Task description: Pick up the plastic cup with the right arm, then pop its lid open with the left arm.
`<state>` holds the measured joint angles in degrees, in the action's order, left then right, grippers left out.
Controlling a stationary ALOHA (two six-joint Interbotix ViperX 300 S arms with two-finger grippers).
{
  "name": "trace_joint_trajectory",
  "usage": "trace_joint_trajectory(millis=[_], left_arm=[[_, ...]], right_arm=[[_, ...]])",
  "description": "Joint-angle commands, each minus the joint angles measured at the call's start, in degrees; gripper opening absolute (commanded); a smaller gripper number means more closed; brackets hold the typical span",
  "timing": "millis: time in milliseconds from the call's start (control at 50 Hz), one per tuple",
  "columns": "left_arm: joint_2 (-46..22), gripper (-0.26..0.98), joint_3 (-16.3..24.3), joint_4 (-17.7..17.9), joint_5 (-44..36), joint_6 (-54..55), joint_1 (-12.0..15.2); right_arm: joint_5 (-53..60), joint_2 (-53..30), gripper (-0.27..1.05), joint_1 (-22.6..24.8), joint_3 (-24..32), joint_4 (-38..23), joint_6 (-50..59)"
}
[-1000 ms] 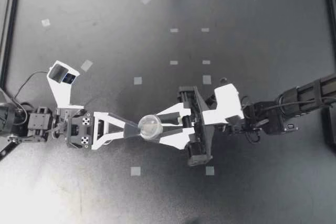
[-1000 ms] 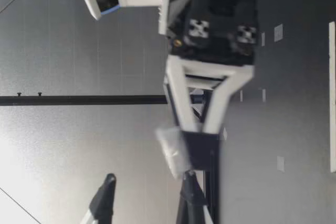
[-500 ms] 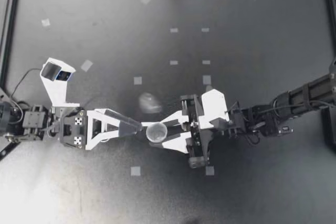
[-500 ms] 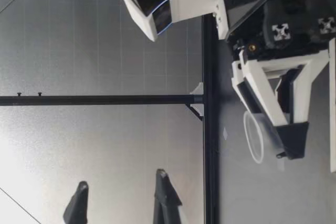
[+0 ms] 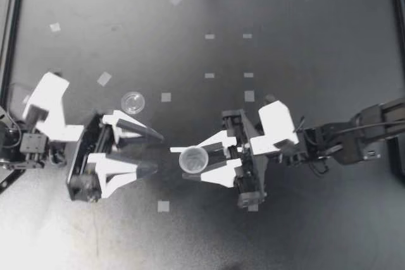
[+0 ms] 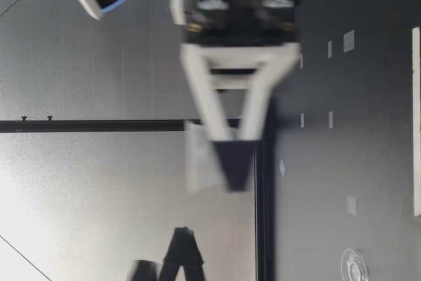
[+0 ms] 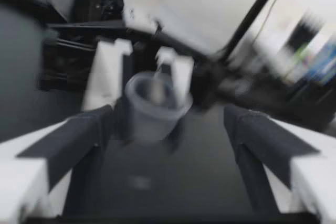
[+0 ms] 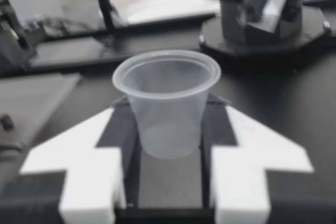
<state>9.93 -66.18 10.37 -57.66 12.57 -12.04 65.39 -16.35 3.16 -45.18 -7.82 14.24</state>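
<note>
right gripper has the little clear cup pinched between its fingers, just below centre of the top view; left gripper faces it spread wide, and a clear lid lies further up-left

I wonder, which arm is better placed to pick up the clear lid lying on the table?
Left. The lid lies just beside my left gripper, which is open and empty; my right gripper is farther off and shut on the clear cup.

- My left gripper stays spread wide and pulls back.
- The clear lid comes off, now lying on the table.
</note>
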Motion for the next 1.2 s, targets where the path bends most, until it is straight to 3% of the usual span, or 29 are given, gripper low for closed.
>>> trace_joint_trajectory(millis=[0,160,340,1180], left_arm=[[0.8,0.77,0.5,-0.1,1.8,-9.8,0.1],[-0.3,0.77,2.5,0.1,5.6,-19.1,0.2],[-1.1,0.76,4.1,0.1,5.6,-19.0,0.1],[-0.6,0.76,4.1,0.0,6.7,-17.6,0.1]], right_arm=[[0.3,3.8,0.23,0.5,0.4,0.0,2.0],[0.3,6.0,0.23,0.7,-0.1,-0.1,5.0],[0.3,5.1,0.23,0.6,-0.2,-0.1,3.6],[-1.7,4.6,0.23,0.7,0.0,-0.1,0.5]])
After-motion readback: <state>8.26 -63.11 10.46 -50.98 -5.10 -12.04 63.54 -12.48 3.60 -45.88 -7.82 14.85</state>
